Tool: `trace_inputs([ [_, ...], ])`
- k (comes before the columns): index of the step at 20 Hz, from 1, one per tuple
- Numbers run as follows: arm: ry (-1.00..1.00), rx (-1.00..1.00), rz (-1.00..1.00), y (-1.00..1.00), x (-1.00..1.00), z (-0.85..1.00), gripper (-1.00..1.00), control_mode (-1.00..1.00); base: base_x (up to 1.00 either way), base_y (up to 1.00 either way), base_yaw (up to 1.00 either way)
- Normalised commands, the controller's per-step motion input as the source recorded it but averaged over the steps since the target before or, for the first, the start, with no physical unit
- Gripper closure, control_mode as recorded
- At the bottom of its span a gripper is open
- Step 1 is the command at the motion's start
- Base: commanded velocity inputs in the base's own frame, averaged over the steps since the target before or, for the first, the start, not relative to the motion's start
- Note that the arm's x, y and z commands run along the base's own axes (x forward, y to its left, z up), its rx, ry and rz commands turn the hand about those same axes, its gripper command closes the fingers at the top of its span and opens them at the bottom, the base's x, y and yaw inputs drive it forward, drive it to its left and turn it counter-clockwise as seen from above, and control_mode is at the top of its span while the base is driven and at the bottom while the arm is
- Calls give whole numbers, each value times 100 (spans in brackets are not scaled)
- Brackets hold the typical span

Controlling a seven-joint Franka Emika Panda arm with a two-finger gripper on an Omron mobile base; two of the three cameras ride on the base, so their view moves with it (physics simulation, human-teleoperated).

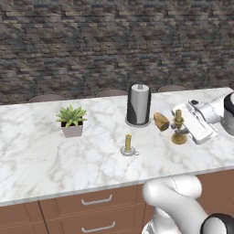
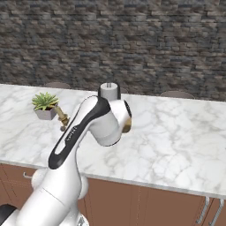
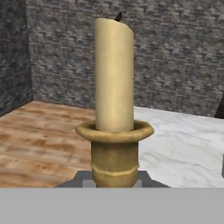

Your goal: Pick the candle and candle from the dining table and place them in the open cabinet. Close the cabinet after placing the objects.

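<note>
One candle waits on the table [image 1: 41, 151], the other is held up: your claw [image 1: 183, 124] pinches the brass candlestick [image 1: 178, 131] by its stem, its candle [image 3: 113, 74] rising ahead. Judge it stiff, top-heavy, slick; grip low. The dish candle [image 1: 128, 145] stands well aside.

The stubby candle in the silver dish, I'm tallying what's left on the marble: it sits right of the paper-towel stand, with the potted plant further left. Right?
Not quite. In the left base view the stubby candle in its silver dish stands in front of the paper-towel stand, nearer the counter's front edge and slightly to its left, not to its right. The potted plant is indeed further left.
</note>
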Motion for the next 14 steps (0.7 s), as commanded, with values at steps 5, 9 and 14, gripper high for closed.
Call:
trace_inputs([
  [5, -26, 1, -4, -5, -53, 0, 100, -100, 0, 0, 0],
  [9, -17, 3, -4, -5, -45, 0, 100, -100, 0, 0, 0],
  [14, 1, 1, -3, 0, -12, 4, 100, -100, 0, 0, 0],
])
